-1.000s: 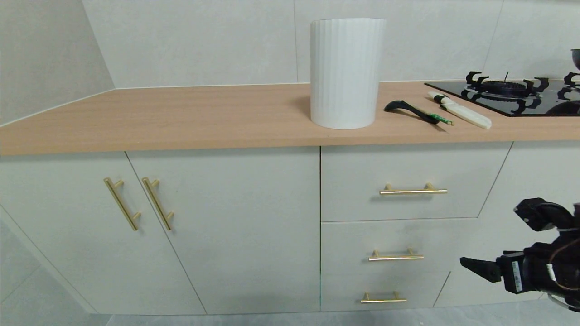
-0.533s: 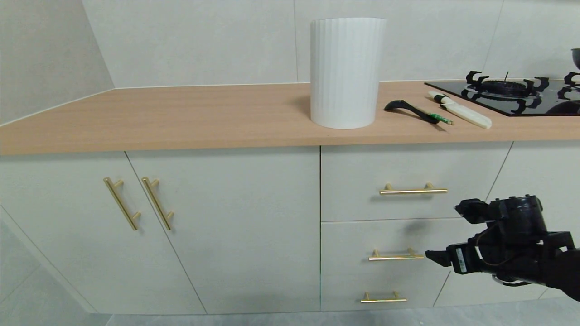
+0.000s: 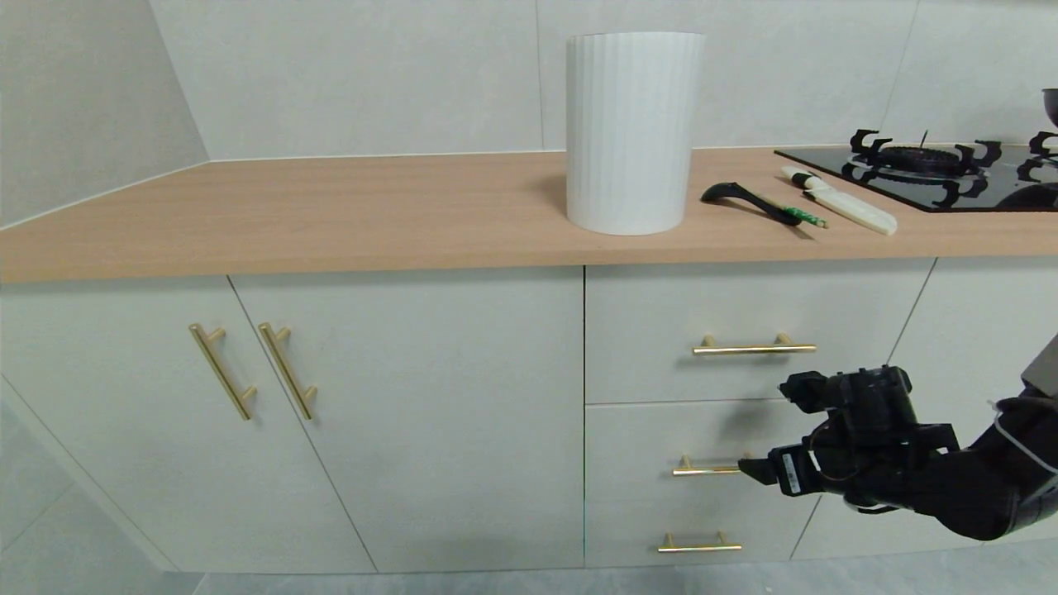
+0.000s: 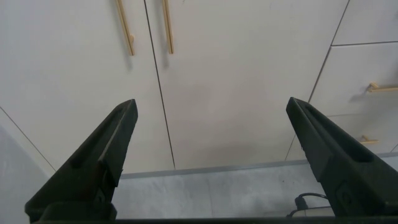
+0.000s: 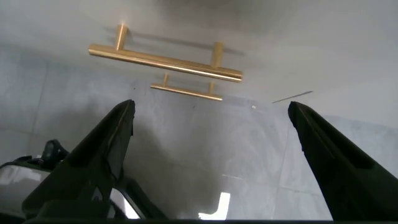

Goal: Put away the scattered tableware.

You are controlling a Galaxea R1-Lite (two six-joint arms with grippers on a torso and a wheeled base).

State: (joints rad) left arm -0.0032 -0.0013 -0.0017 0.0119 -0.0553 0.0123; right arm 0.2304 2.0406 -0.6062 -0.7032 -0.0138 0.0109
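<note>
My right hand [image 3: 767, 427] spread open by slim brass bar handle [image 3: 707, 470]; left hand [image 4: 211, 107] open too. Ribbed white cylinder [image 3: 630, 132] on woodgrain desk [image 3: 331, 215].

The desk [image 3: 331, 215] is showing matt wood grain, the ribbed white container [image 3: 630, 132] is looking smooth and matt, possibly plastic, the drawer handles [image 3: 754, 349] are gleaming like brushed brass metal, and the hob [image 3: 950, 188] is shining as glossy black glass.

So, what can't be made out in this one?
Head view: inside of the white container, hidden by its own tall wall.
Head view: right end of the middle drawer handle, behind the right gripper.
Head view: hob, cut off by the picture's edge.
</note>
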